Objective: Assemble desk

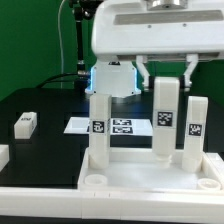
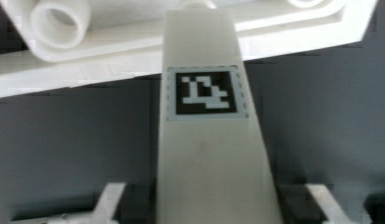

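the gripper [image 1: 167,80] is clamped on a leg [image 1: 165,118], one finger on each side of its upper end. it holds the leg upright over the panel [image 1: 140,180], between the exterior view's left leg [image 1: 98,128] and right leg [image 1: 196,130], both standing at the far corners. in the wrist view the held leg's foot points at the panel near an open socket [image 2: 64,25]; whether it touches i cannot tell. the leg looks light, stiff and smooth, likely slippery. its flat opposite faces near the top suit the grip.
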`<act>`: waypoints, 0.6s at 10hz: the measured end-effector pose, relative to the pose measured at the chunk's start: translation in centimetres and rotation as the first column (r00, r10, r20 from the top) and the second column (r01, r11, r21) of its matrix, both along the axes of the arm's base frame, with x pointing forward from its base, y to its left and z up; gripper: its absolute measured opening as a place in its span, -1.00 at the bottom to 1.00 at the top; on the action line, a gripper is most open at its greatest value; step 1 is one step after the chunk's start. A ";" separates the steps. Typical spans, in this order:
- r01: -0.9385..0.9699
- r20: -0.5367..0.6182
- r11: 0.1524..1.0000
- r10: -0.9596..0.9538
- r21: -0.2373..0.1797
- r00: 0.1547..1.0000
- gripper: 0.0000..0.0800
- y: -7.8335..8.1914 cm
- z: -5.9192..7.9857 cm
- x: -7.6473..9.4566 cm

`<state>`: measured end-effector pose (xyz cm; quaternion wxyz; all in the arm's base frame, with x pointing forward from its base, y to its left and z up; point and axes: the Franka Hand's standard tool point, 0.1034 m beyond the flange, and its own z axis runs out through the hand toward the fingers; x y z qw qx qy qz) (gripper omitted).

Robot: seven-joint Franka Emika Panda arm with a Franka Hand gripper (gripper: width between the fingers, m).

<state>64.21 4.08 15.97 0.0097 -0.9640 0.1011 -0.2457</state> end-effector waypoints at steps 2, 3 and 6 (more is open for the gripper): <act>-0.005 -0.003 1.000 0.005 -0.003 1.000 -0.27 0.1 -0.2 -0.1; -0.005 -0.003 1.000 0.005 -0.003 1.000 -0.27 0.2 -0.2 -0.1; -0.035 -0.013 0.999 0.035 -0.005 0.999 -0.27 2.1 -0.4 0.2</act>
